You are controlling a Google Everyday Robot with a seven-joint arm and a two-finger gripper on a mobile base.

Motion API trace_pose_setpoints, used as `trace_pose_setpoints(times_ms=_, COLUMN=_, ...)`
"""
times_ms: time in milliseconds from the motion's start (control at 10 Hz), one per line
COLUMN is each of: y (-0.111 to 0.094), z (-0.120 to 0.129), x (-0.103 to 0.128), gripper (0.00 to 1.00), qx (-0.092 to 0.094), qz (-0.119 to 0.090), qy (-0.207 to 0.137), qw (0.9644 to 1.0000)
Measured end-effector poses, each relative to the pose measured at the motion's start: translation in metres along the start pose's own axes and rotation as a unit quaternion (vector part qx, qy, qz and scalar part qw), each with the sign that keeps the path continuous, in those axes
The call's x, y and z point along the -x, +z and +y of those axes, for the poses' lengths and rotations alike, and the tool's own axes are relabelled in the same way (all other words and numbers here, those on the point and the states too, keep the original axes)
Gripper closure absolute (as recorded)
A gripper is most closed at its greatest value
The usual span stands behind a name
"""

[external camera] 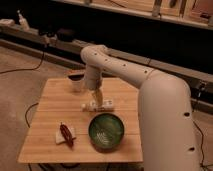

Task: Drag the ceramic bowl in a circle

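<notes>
The ceramic bowl (106, 131), round, glossy and dark green with pale streaks inside, rests on the wooden table (52, 102) near its front right. My gripper (98, 98) hangs from the white arm above the table's middle, behind the bowl and a little to its left. Its fingers point down, open, with nothing between them. It is held high above the table and does not touch the bowl.
A small white cup with a dark lid (76, 82) stands at the back of the table, left of the arm. A red item on a white wrapper (65, 134) lies front left. My large white arm body (165, 120) fills the right side.
</notes>
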Motion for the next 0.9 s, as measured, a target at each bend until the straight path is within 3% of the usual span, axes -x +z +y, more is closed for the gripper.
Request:
trace_pose_setpoints(times_ms=400, y=0.0, z=0.0, x=0.0, gripper=0.2, qx=0.0, qz=0.001, qy=-0.002, qw=1.0)
trace_pose_setpoints(times_ms=600, y=-0.001, z=0.007, x=-0.007, gripper=0.2, qx=0.003, qz=0.017, qy=-0.028, qw=0.9995)
trace_pose_setpoints(times_ms=800, y=-0.004, z=0.025, x=-0.023, gripper=0.2, qx=-0.003, qz=0.044, qy=-0.087, qw=0.9953)
trace_pose_setpoints(times_ms=900, y=-0.008, z=0.039, x=-0.027, gripper=0.2, qx=-0.017, qz=0.059, qy=-0.141, qw=0.988)
